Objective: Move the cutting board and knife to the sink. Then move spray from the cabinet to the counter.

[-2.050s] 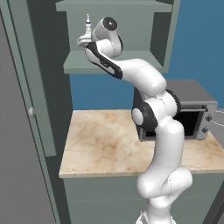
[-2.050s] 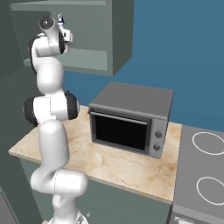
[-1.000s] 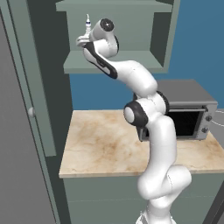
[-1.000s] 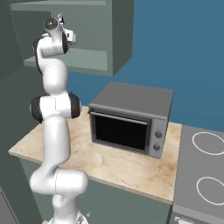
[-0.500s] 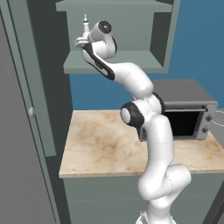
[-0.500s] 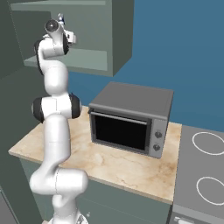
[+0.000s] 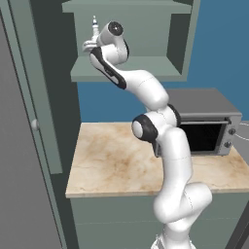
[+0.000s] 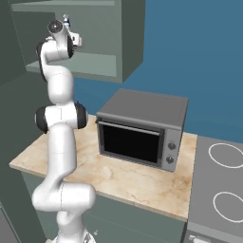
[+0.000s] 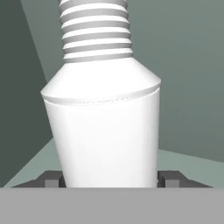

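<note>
Your tool (image 9: 109, 179) is up inside the cabinet (image 7: 182, 44), at the spray (image 9: 105, 127) on the lower shelf (image 7: 160, 73). In the hand view the white bottle stands upright right in front of the tool, its body sitting between the two dark fingertips (image 9: 51, 178), one tip on each side at the base of the bottle. The tips look to be at or against the bottle's sides, but you cannot tell whether they are already clamped on it or a touch apart. Above the tool, the bottle's shoulder narrows into a ribbed neck.

From the left base view, the spray (image 7: 94, 24) pokes up just above and beyond the tool (image 7: 90, 46), near the left end of the shelf. In the right base view, its dark blue tip (image 8: 66, 20) shows just past the hand.

Well below the tool lies the table (image 7: 107, 160), with the grey oven (image 8: 142, 128) standing on it off to the arm's right. The cabinet door (image 7: 29, 97) hangs open at the left of the tool.
</note>
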